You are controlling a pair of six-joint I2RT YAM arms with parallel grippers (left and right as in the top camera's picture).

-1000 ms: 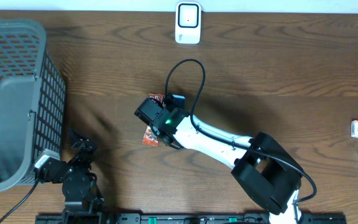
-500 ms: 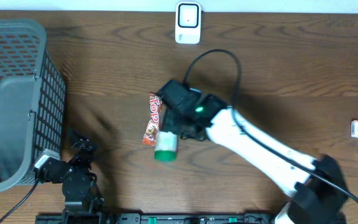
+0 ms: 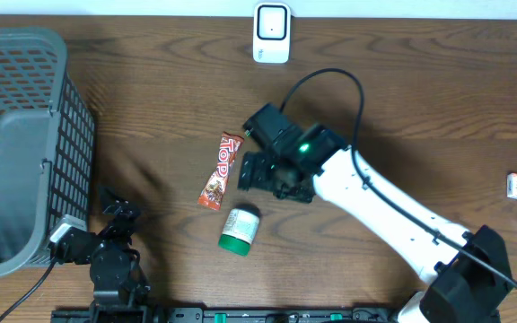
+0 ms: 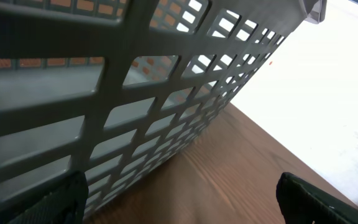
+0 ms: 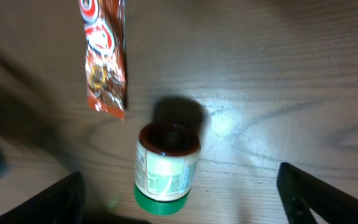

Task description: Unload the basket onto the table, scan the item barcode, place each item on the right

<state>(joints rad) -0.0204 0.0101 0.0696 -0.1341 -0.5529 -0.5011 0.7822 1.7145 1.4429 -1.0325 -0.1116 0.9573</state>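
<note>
Green-cap bottle (image 3: 239, 229) lies on its side, lower centre of frame, touching nothing; snack bar (image 3: 220, 170) just upper left. R gripper (image 3: 255, 170) hovers up-right of it, jaws wide, empty, prob. to grab it for the scanner (image 3: 271, 32), top centre. L gripper (image 3: 113, 213) wide, idle by basket (image 3: 25, 54).

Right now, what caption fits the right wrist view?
Small bottle lying on the wooden table near a red snack wrapper.

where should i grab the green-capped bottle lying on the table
Take the bottle around its labelled body, midway along its length, coming straight down with the jaws across its round sides. It lies on its side, apart from the snack packet, so both flanks look free.
</note>
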